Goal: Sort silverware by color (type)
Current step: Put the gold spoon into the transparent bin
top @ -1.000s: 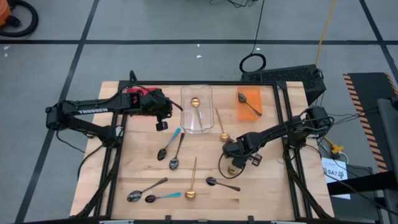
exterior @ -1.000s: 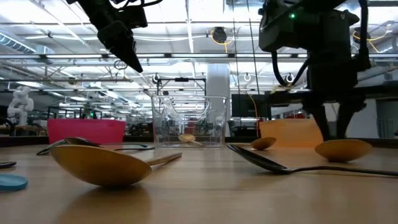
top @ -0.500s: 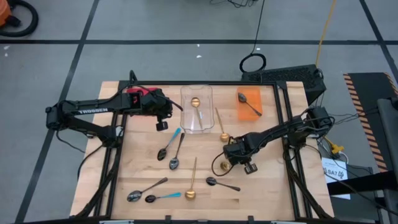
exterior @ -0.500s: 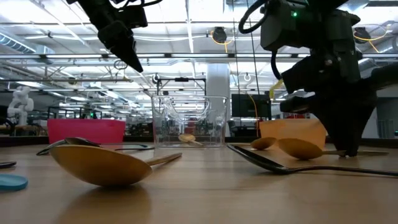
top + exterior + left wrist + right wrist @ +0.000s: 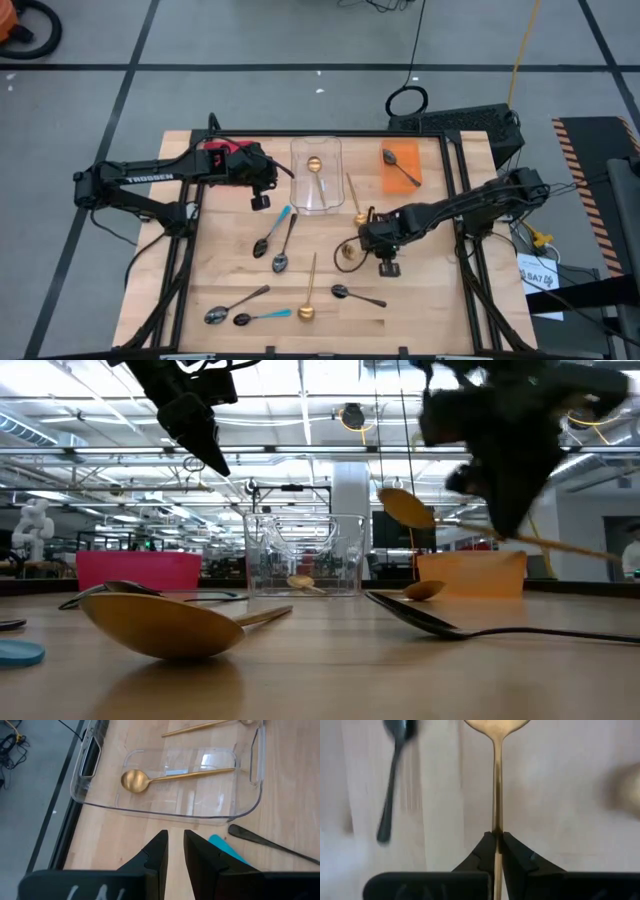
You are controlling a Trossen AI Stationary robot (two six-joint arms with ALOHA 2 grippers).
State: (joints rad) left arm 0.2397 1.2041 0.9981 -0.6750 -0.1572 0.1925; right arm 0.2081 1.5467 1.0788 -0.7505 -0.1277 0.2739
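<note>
My right gripper [image 5: 367, 240] hangs over the table's middle right, shut on a gold spoon [image 5: 405, 508] whose bowl [image 5: 347, 252] shows beside it. My left gripper [image 5: 260, 200] waits left of the clear tray [image 5: 300, 200], its fingers [image 5: 157, 851] a narrow gap apart with nothing between them. One gold spoon [image 5: 134, 780] lies flat in the clear tray. A dark spoon [image 5: 403, 170] lies in the orange tray [image 5: 388, 180]. Gold [image 5: 309, 290], dark [image 5: 283, 245] and blue-handled [image 5: 272, 230] spoons lie flat on the wood. My right gripper pinches the gold spoon's slim handle [image 5: 496, 831] between its two fingers, partway along it, with handle sticking out on both sides. The fingers come steeply from above. The spoon is lifted clear of the table, slanted, its bowl end [image 5: 405, 508] higher than its free end [image 5: 590, 550].
A pink bin [image 5: 138, 570] stands at the far left under my left arm. Another gold spoon [image 5: 355, 203] lies just far of my right gripper, a dark spoon [image 5: 356, 295] just near of it. More spoons [image 5: 232, 305] lie at the near left.
My right gripper has risen from the table with the gold spoon and rolled its wrist. The spoon, which lay on the wood, now hangs clear, turned about, its bowl carried a little toward the left and far edges.
</note>
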